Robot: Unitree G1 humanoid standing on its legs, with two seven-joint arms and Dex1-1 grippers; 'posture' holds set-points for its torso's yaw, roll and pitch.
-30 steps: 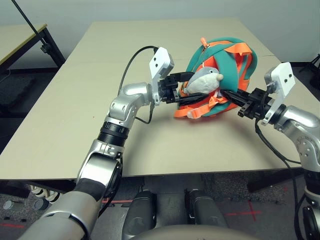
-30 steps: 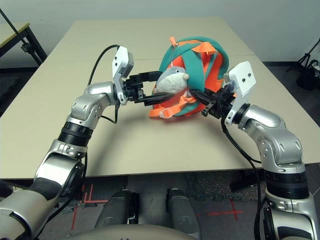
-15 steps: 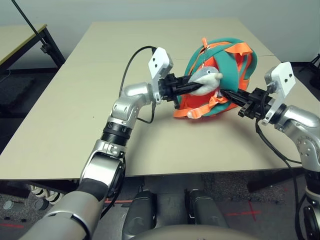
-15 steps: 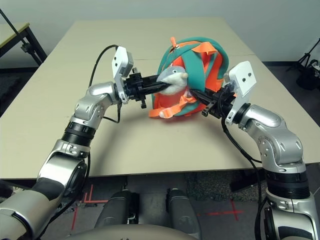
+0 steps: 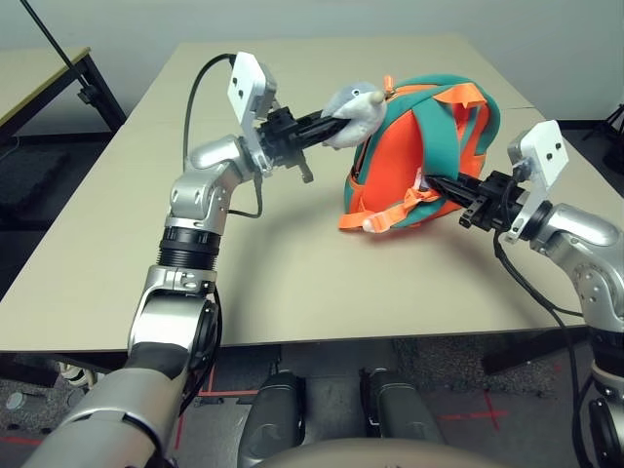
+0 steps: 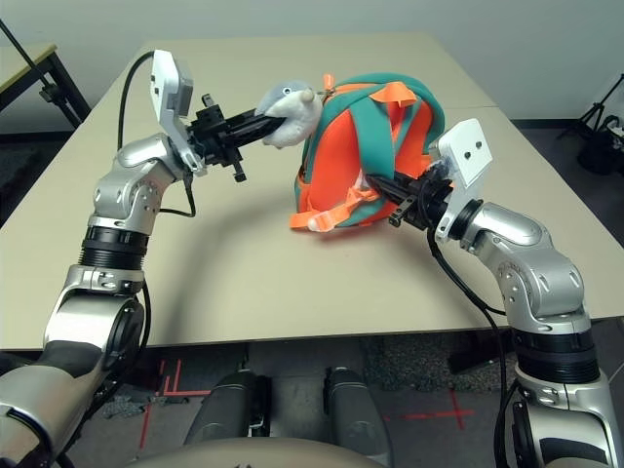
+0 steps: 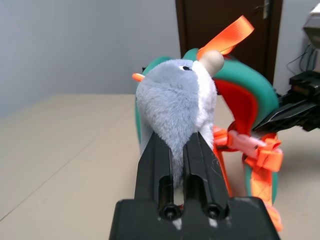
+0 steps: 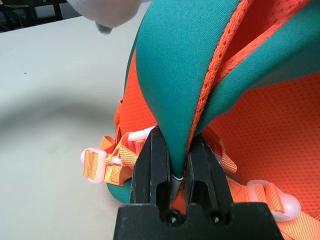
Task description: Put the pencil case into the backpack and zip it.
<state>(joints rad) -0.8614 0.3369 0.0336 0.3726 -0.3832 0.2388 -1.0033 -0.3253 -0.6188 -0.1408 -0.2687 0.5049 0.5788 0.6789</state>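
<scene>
Two silver robot arms work over a beige tabletop [image 5: 322,292], where a teal-and-orange child's backpack [image 5: 395,156] stands at the far side with its shoulder straps facing them. The left gripper [image 7: 177,160] is nearly closed, pinching the grey-and-white plush animal head [image 7: 172,95] beside the backpack; the right gripper [image 8: 179,155], also nearly closed, clamps a teal strap [image 8: 180,65]. A pale wall [image 5: 322,19] rises behind, with a dark brown door [image 7: 220,25]. Beyond the tabletop are a second table [image 5: 39,73] and a black tripod [image 6: 590,112]; dark flooring with red tape marks [image 6: 453,411] shows below its near edge.
</scene>
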